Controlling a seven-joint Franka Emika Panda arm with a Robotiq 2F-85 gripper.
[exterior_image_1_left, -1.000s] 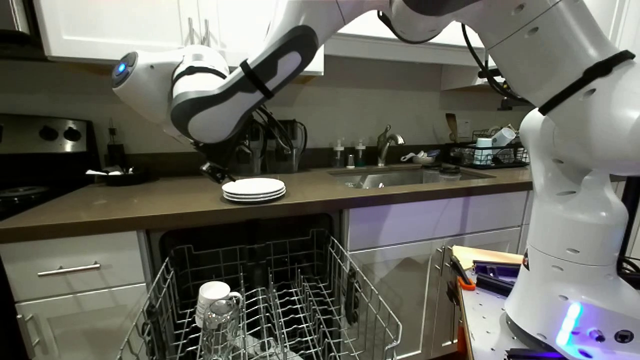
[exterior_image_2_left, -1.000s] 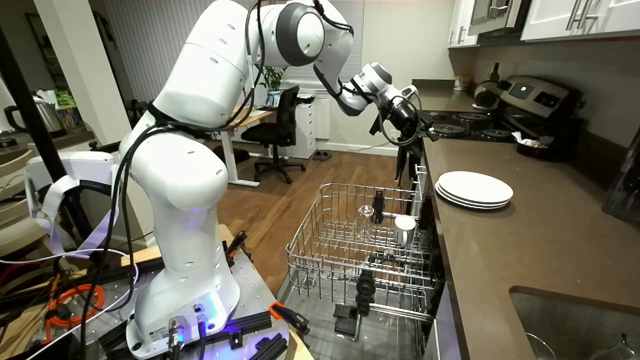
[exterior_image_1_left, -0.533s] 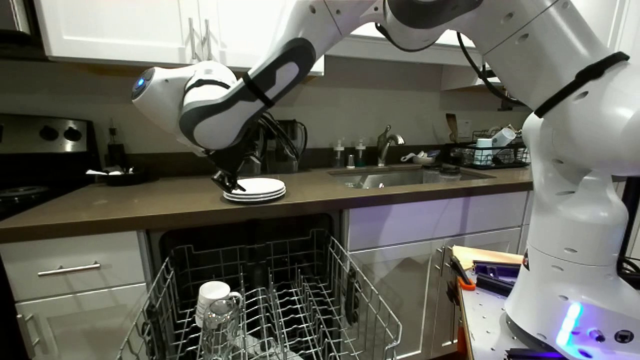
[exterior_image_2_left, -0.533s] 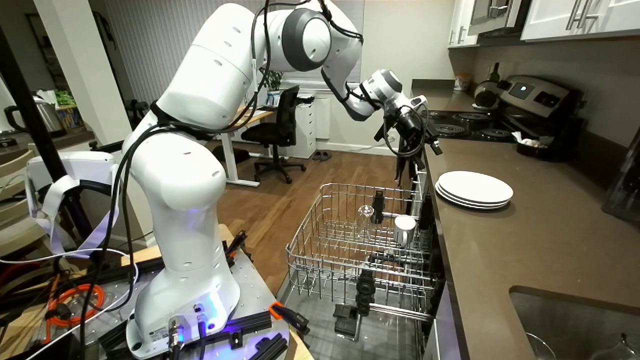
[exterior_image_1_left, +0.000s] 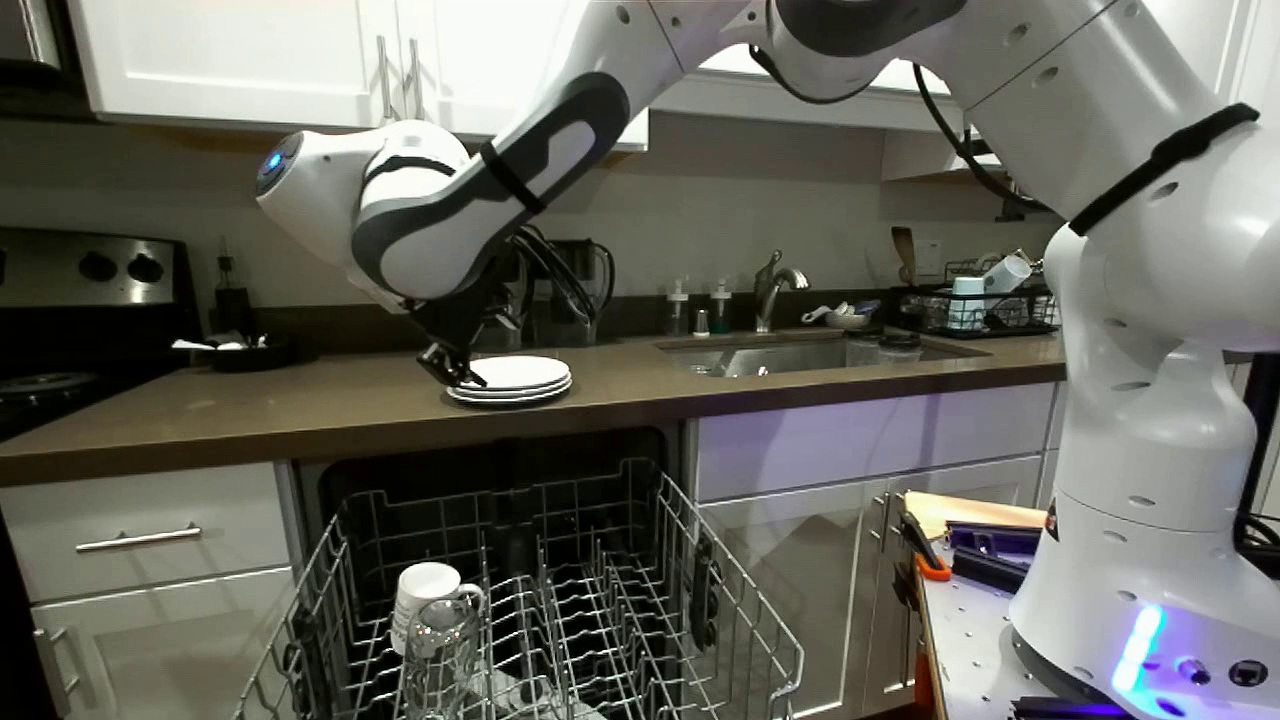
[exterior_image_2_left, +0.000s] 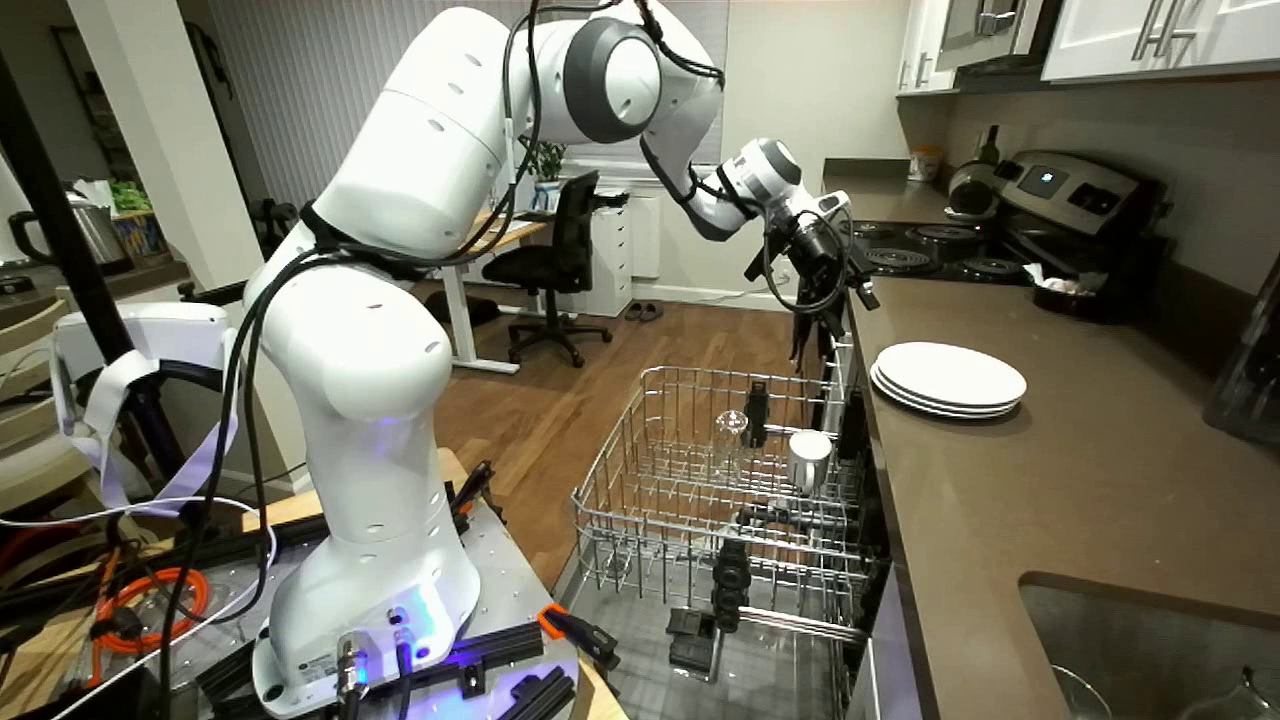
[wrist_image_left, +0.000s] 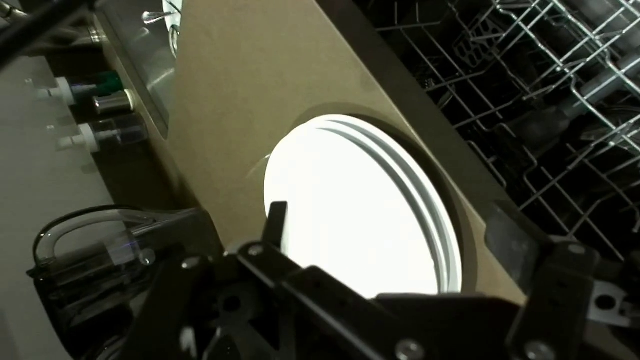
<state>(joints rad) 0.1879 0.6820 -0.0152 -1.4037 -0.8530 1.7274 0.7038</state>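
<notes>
My gripper (wrist_image_left: 395, 227) is open, its two black fingers (wrist_image_left: 517, 245) spread wide with nothing between them. In the wrist view a stack of round white plates (wrist_image_left: 340, 200) lies beyond the fingertips, the left finger overlapping its left part and the right finger over the counter's front edge. An exterior view has the gripper (exterior_image_1_left: 452, 368) at the near-left rim of the plates (exterior_image_1_left: 510, 372). In an exterior view the gripper (exterior_image_2_left: 865, 290) hangs above the counter edge, visibly apart from the plates (exterior_image_2_left: 948, 378), toward the stove. The plates lie flat on the brown counter (exterior_image_2_left: 1060, 480).
Below the counter a pulled-out dishwasher rack (exterior_image_1_left: 735, 567) carries a white mug (exterior_image_1_left: 420, 595) and a clear glass (exterior_image_1_left: 437, 640). Clear pitchers (wrist_image_left: 185, 235) stand behind the plates. Beyond lie the sink (exterior_image_1_left: 770, 358) and faucet (exterior_image_1_left: 768, 290); the stove (exterior_image_2_left: 930, 262) is at the opposite end.
Over the first half second the gripper came lower and closer to the plates. Since then it has drifted very slightly back toward the stove. The plates have not moved.
</notes>
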